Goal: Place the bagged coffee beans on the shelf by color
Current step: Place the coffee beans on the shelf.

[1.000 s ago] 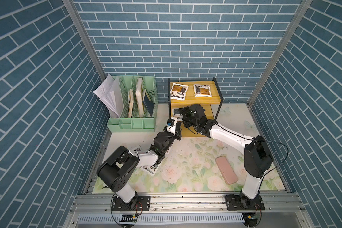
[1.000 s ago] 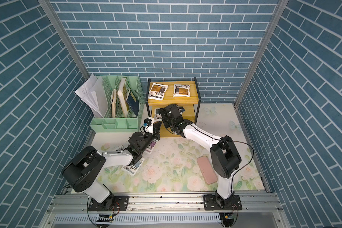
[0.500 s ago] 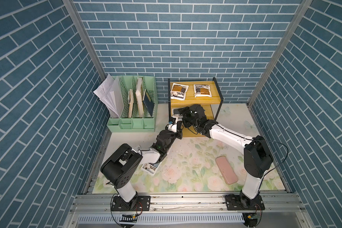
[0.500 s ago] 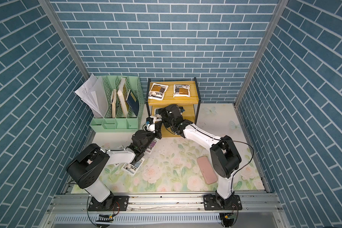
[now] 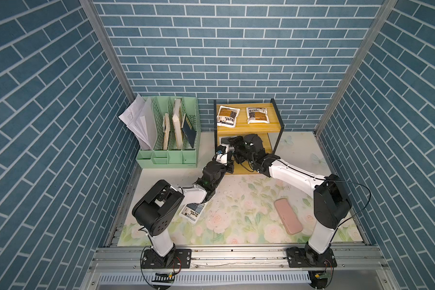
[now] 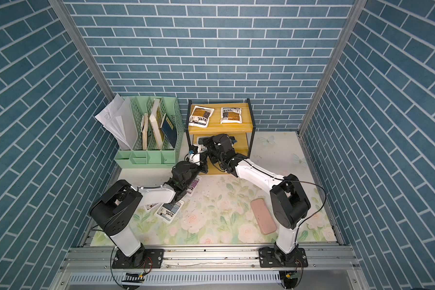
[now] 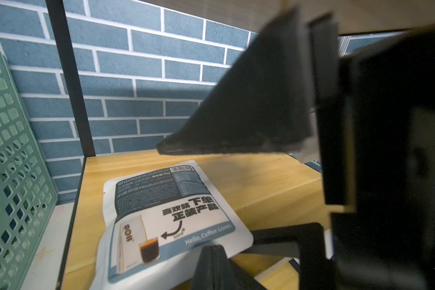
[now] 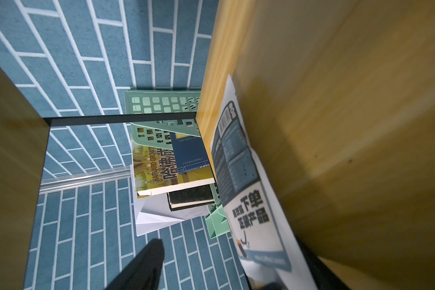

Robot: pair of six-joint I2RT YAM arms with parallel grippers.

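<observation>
The shelved blue-grey pouch (image 8: pixel 241 175) runs off the edge of the right wrist view. In both top views the right arm (image 5: pixel 286 173) covers all but a sliver of it and most of the shelf's (image 5: pixel 241 125) middle board. The left arm (image 6: pixel 158 194) hides part of a purple pouch (image 6: pixel 195 185) — and most of another pouch (image 6: pixel 151 207), its colour untellable.

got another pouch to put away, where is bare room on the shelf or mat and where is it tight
Free: the middle board right of the shelved pouch; the mat between the pink case and the loose pouch. Crowded: the top board, with two orange-brown pouches; the shelf front, where left gripper and right gripper crowd.
</observation>
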